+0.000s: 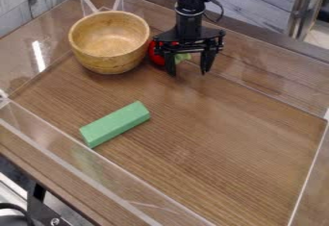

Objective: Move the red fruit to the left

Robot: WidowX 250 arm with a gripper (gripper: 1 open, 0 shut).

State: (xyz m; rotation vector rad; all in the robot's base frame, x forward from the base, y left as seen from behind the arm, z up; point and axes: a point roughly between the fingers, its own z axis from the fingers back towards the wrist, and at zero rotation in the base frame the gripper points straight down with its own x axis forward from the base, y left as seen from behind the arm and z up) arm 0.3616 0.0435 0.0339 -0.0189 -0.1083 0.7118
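The red fruit [161, 52] lies on the wooden table just right of the wooden bowl [110, 41]; only part of its red body shows behind the gripper's fingers. My black gripper [188, 67] hangs straight down over the fruit's right side with its jaws spread wide and open, one finger [171, 62] in front of the fruit and the other to its right. Nothing is held between the fingers.
A flat green block [114, 124] lies at the front left of the table. Clear plastic walls [38, 23] ring the table surface. The bowl stands immediately left of the fruit.
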